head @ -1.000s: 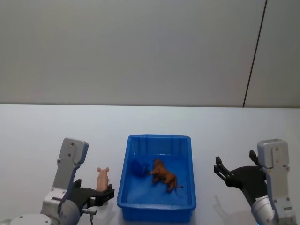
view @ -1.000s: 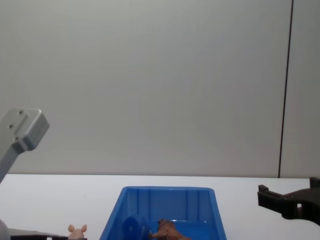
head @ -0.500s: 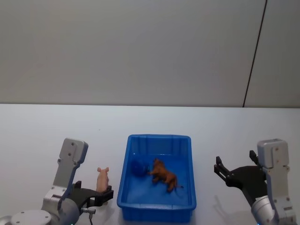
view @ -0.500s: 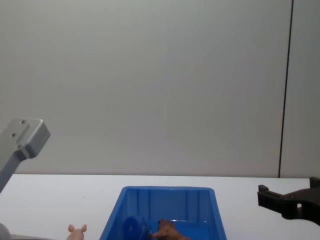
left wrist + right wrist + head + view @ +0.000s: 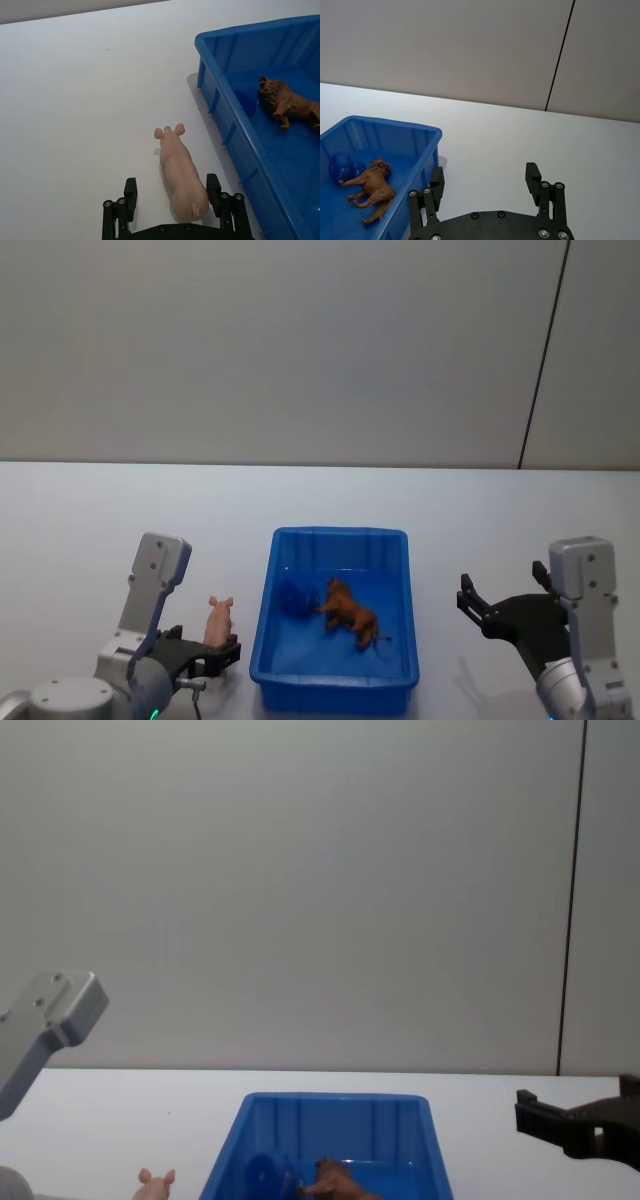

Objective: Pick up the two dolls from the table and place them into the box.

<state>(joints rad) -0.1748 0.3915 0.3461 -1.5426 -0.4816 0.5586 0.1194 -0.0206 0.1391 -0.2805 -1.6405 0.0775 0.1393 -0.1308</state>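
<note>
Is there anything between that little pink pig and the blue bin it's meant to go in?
Only the box's near wall. The pig lies on bare table beside it, its rear between the left gripper's open fingers.

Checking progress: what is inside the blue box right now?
The blue box holds the brown lion doll and a dark blue round thing. The near wall hides some floor.

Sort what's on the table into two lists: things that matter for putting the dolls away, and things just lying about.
Part of the job:
- pink pig doll, on the table, between the left pincer's open fingers
- brown lion doll, already in the box
- blue box
- right pincer, open, beside the box

Lying about:
- dark blue round thing, in the box by the lion
</note>
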